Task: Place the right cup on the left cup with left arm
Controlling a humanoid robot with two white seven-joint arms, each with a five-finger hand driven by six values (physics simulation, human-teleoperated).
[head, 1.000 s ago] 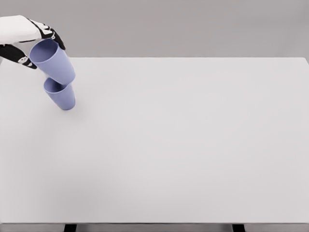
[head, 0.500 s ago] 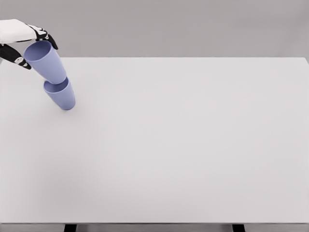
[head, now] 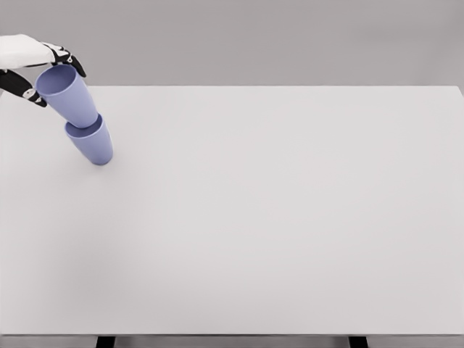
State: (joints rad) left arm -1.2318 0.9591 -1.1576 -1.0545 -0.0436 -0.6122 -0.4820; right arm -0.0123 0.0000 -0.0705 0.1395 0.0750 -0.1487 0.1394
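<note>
— Where's the carried cup?
— In the left hand, fingers wrapped round its rim, base nested in the standing cup at the table corner.
— Handling?
— Probably light, stiff, slick — rim grip suits it.

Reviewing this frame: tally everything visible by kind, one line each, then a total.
Blue cups: 2, the held cup with its base in the mouth of the standing cup
Robot hands: 1, the left robot hand gripping the held cup at its rim
Tables: 1, the white table
Total: 4
</note>
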